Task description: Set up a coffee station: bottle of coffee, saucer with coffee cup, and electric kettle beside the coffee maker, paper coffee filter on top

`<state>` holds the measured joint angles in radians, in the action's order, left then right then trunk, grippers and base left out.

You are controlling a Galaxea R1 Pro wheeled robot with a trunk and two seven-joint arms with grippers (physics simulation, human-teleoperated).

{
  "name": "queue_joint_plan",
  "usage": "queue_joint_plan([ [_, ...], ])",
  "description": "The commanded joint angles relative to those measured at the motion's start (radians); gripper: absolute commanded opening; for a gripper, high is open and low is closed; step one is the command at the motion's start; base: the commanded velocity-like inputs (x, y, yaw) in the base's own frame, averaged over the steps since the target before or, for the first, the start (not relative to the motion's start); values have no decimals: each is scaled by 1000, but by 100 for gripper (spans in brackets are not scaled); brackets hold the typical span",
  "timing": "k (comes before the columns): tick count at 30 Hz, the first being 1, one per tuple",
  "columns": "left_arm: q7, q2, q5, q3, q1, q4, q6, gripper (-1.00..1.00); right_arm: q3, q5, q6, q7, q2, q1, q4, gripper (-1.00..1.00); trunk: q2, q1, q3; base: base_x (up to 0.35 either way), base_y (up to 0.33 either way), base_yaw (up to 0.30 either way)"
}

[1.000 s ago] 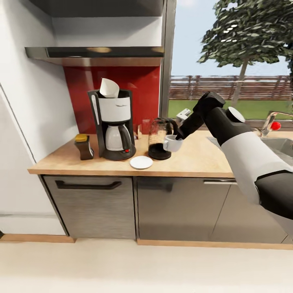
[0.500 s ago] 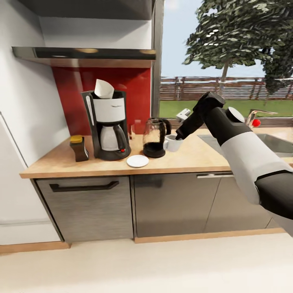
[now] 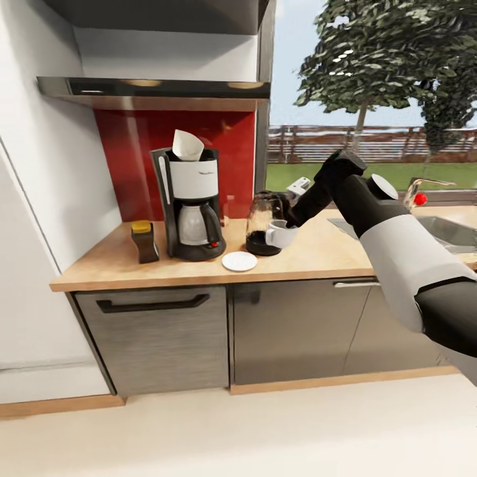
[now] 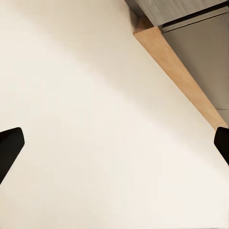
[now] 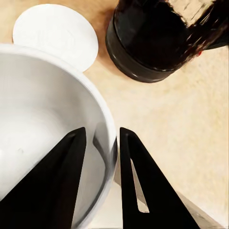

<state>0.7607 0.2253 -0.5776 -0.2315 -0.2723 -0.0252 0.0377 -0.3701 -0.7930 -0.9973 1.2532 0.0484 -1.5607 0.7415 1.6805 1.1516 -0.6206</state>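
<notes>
The black and white coffee maker (image 3: pixel 192 207) stands on the wooden countertop (image 3: pixel 318 255) with a white paper filter (image 3: pixel 187 144) on top. To its left is the brown coffee bottle (image 3: pixel 145 242) with a yellow lid. In front lies the white saucer (image 3: pixel 239 262) (image 5: pixel 55 34), bare. The dark glass kettle (image 3: pixel 264 224) (image 5: pixel 162 38) stands to the coffee maker's right. My right gripper (image 3: pixel 291 222) (image 5: pixel 101 157) is shut on the rim of the white coffee cup (image 3: pixel 279 233) (image 5: pixel 43 124), held above the counter beside the kettle. My left gripper (image 4: pixel 114 148) is open over the floor.
A sink with a faucet (image 3: pixel 419 197) lies at the counter's right end. A range hood (image 3: pixel 152 89) hangs above the coffee maker. Grey cabinet fronts (image 3: pixel 159 331) run under the counter, and a white wall panel (image 3: pixel 33 265) stands at the left.
The whole view has shifted left then back right, so the camera moved. The cup stays in my right gripper and now sits a little closer to the kettle.
</notes>
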Motion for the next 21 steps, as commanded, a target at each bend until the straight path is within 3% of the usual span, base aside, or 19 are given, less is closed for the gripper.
queue_joint_plan([
  [1, 4, 0, 4, -8, -1, 1, 4, 100, -3, -9, -6, 11, 1, -1, 1, -100, 0, 0, 0, 5, 74, -206],
  [7, 3, 0, 4, -8, -1, 1, 5, 100, -3, -9, -6, 11, 1, -1, 1, -100, 0, 0, 3, 2, 222, -187],
  [21, 3, 0, 4, -8, -1, 1, 5, 100, -3, -9, -6, 12, 2, -1, 1, -100, 0, 0, 4, 0, 304, -15],
])
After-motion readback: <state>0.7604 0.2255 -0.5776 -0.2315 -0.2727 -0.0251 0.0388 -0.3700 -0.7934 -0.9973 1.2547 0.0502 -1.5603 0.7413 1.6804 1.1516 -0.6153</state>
